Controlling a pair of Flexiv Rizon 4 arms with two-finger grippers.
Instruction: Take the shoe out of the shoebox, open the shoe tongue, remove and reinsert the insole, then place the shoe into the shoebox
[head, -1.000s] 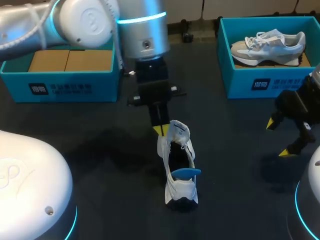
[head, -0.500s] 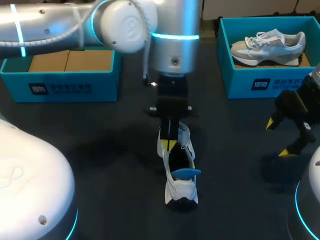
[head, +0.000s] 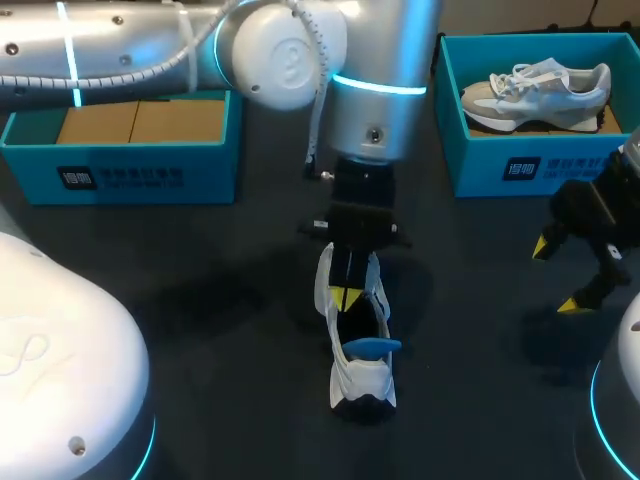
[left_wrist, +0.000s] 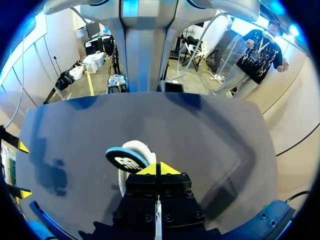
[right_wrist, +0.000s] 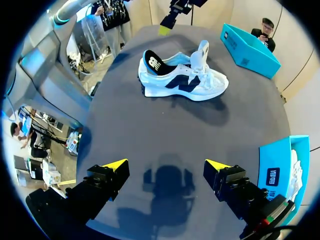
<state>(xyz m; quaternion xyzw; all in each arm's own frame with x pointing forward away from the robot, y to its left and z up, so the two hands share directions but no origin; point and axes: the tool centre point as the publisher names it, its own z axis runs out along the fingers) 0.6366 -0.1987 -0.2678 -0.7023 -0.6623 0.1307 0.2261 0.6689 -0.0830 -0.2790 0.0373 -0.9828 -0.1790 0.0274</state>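
Shoe (head: 360, 350) stands on the table (head: 200, 330), toe to 12 o'clock and heel to 6, with the blue insole (head: 372, 347) sticking up at the heel. We judge it light, with a soft upper, and the insole thin and floppy. Its raised edge looks like the best place to pinch. Our left gripper (head: 345, 297), tips pressed together on nothing, hangs over the opening, just at 12 o'clock of the insole. Our right gripper (head: 558, 275) is spread wide, well off at 3 o'clock.

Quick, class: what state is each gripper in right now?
Left gripper: shut, tips together over the shoe, nothing seen between them.
Right gripper: open, holding nothing.
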